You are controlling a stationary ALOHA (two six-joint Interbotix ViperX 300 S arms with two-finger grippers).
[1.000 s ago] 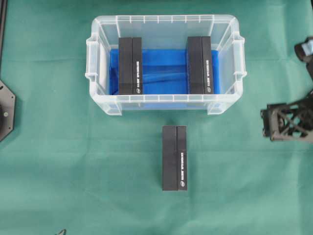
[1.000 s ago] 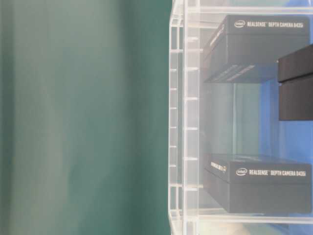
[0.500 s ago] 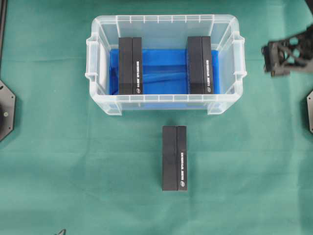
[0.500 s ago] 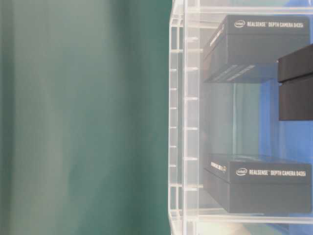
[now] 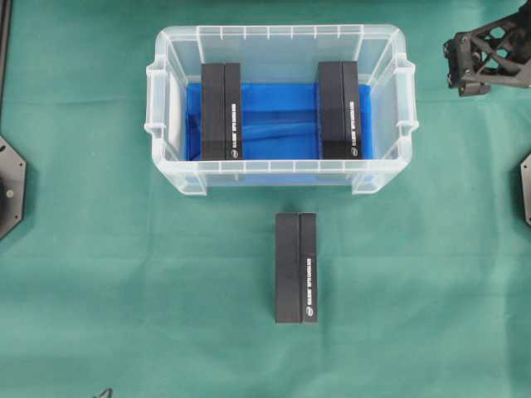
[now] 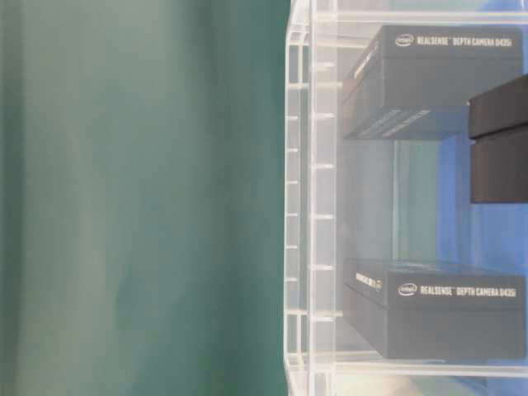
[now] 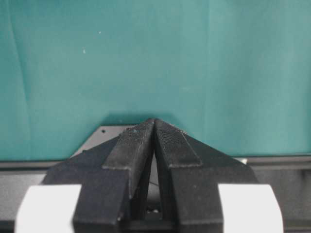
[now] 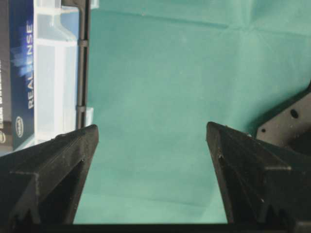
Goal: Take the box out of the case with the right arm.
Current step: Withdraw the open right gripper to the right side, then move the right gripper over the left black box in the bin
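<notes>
Right of case (image 5: 282,166) — right arm (image 5: 489,56) hovers, fingers (image 8: 53,165) spread, empty.

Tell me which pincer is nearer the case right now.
Right. The right pincer hovers open just off the case at its far right corner. The left pincer is shut over bare cloth beside its base plate, with no case in its view.

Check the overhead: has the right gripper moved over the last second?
Yes. The right gripper, jaws open and empty, has travelled up the overhead image, from below the case's near rim to beside its far right corner.
</notes>
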